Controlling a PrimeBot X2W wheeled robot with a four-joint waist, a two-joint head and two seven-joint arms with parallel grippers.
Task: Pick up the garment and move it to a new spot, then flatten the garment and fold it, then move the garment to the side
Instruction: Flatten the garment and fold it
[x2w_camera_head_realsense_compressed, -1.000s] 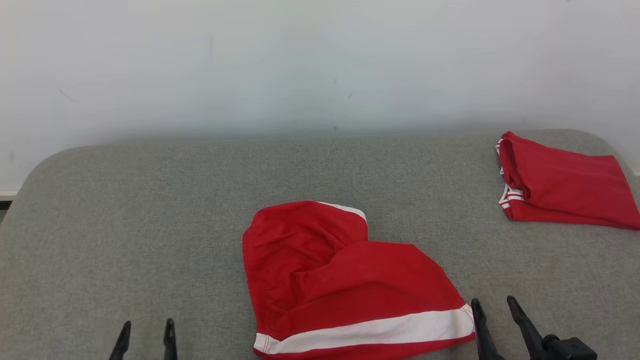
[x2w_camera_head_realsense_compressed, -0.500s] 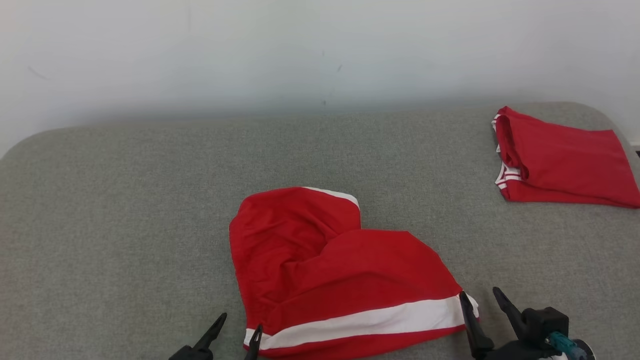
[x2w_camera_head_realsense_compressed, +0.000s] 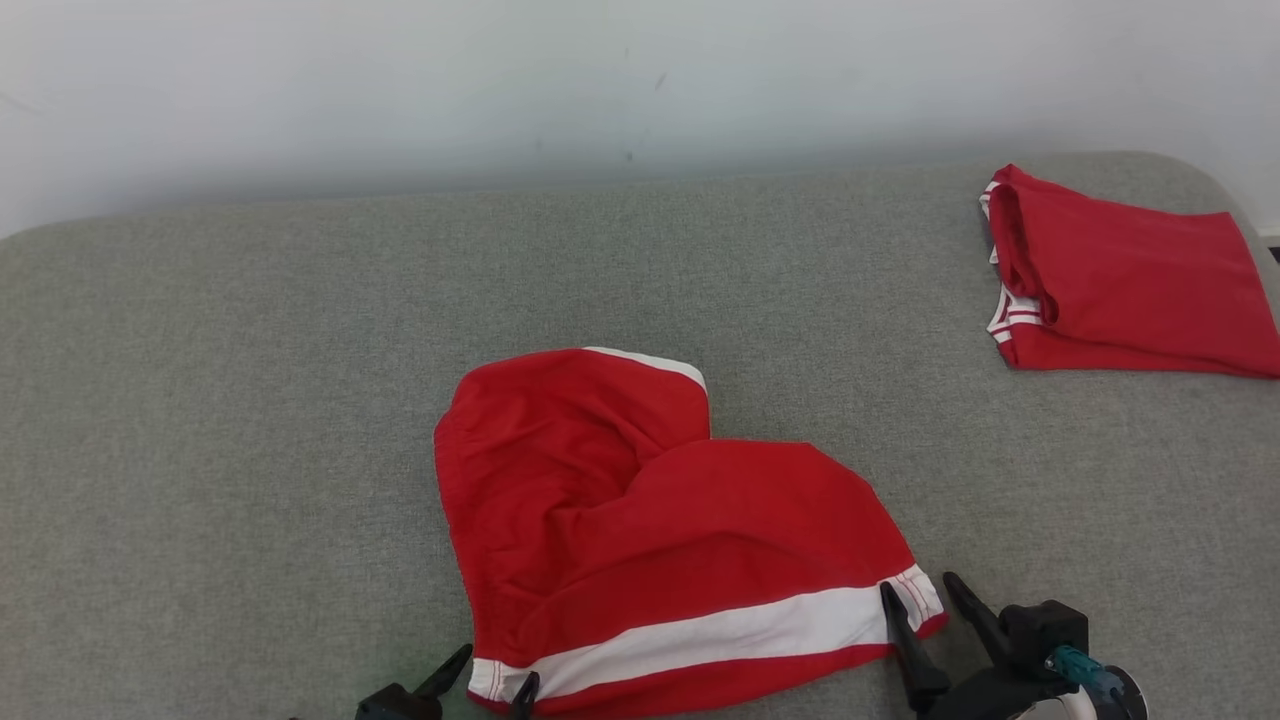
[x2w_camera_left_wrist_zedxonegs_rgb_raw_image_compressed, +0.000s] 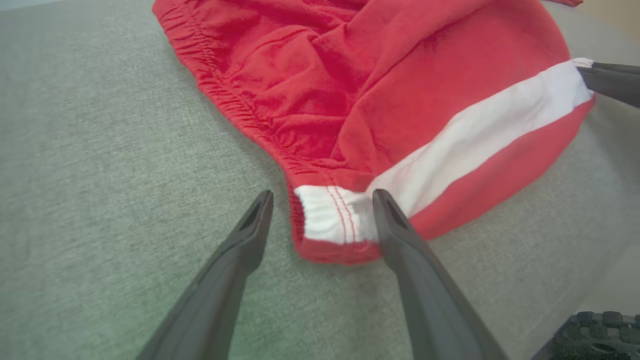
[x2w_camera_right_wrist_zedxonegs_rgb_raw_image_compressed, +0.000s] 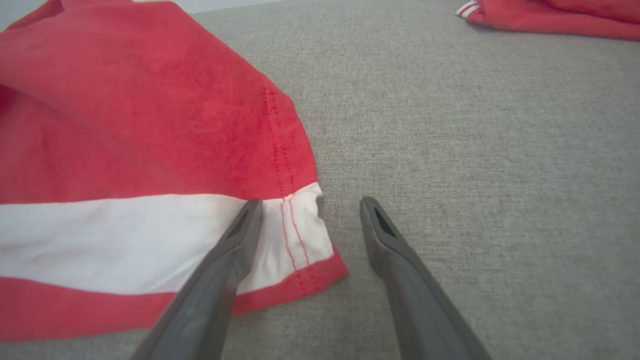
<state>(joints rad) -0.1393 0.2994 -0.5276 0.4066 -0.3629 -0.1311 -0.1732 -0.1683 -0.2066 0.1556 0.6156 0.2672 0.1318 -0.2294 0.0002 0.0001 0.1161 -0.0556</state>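
Presently on record:

Item 1. Red shorts (x2w_camera_head_realsense_compressed: 650, 520), crumpled and partly doubled over, lying at the near middle of the grey fabric surface (x2w_camera_head_realsense_compressed: 200, 400). A white stripe (x2w_camera_head_realsense_compressed: 720, 635) runs along the near edge, and a gathered elastic waistband (x2w_camera_left_wrist_zedxonegs_rgb_raw_image_compressed: 225, 95) forms the left edge.

Item 2. Left hand (x2w_camera_left_wrist_zedxonegs_rgb_raw_image_compressed: 322, 195), fingers spread wide, nothing gripped. It sits low at the near left corner of the shorts. The stitched white corner lies between the two fingers, with the right-side finger at the edge of the white cloth; whether it touches cannot be told.

Item 3. Right hand (x2w_camera_right_wrist_zedxonegs_rgb_raw_image_compressed: 311, 201), fingers likewise spread wide, nothing gripped. It is at the near right corner of the shorts. One finger lies over the white stripe by the stitched hem, the other over bare grey fabric just beside the cloth.

Item 4. Second red garment (x2w_camera_head_realsense_compressed: 1130, 280), folded, white trim showing, at the far right corner of the surface, well apart from the shorts.

Item 5. White wall (x2w_camera_head_realsense_compressed: 400, 80) behind the surface.
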